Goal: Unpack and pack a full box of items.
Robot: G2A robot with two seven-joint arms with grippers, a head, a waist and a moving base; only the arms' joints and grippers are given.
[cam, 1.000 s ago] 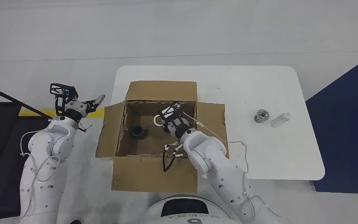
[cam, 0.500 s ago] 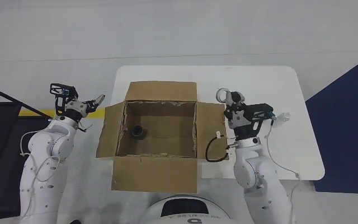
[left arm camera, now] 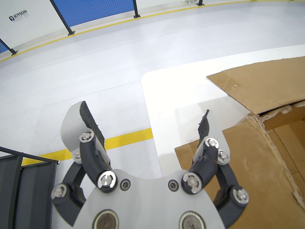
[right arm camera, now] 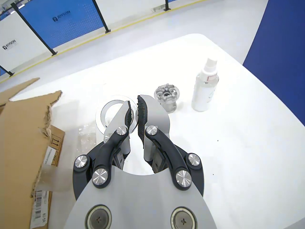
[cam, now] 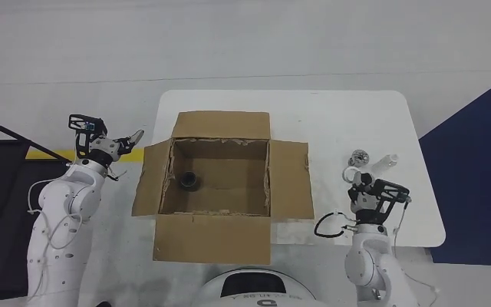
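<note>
The open cardboard box (cam: 222,124) sits at the left end of the table, with a small dark round item (cam: 188,181) on its floor near the left wall. My right gripper (right arm camera: 134,100) hovers over the table to the right of the box, shut on the rim of a silver ring (right arm camera: 104,114). I cannot tell whether the ring touches the table. Just beyond it stand a grey metal part (right arm camera: 167,96) and a white spray bottle (right arm camera: 205,86). In the top view the right gripper (cam: 360,181) is near the metal part (cam: 357,159). My left gripper (left arm camera: 144,108) is open and empty, off the table's left edge beside the box flap (left arm camera: 262,84).
A crumpled clear plastic wrap (right arm camera: 83,136) lies on the table between the ring and the box's right flap (right arm camera: 21,120). The white table (cam: 360,115) has bare room behind and to the right of the box. A dark rack (left arm camera: 28,182) stands below the left gripper.
My right arm rose out of the box with the ring and swung right, now lower over the table near the metal part and bottle. The left arm has kept still.
</note>
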